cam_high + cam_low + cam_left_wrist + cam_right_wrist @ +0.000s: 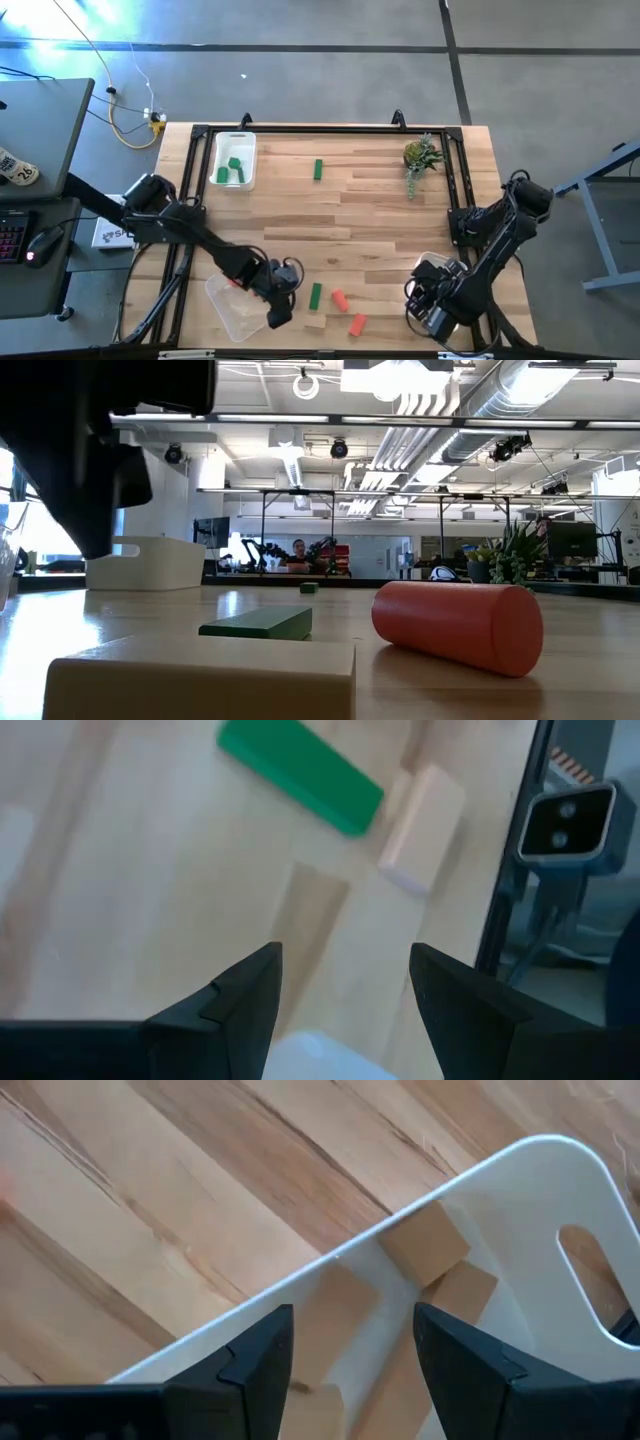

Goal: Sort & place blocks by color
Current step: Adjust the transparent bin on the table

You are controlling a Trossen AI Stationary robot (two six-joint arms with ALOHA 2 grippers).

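My left gripper [283, 303] [345, 965] is open and empty, low over the table near its near edge, beside a clear tray [232, 305] holding a red block [232, 283]. Ahead of it a green block [300, 775] [315, 295] and a tan block [420, 830] [315, 322] lie flat on the wood. Two red blocks [340, 298] [357, 323] lie to their right. My right gripper [428, 298] [355, 1325] is open and empty above the rim of a white tray [560, 1155] with tan blocks [425, 1245] in it.
At the far left stands a white tray [235, 160] holding green blocks [232, 170]. Another green block [318, 169] lies alone near the far edge. A small green plant [420, 155] stands at the far right. A black frame [330, 128] runs around the table. The table's middle is bare wood.
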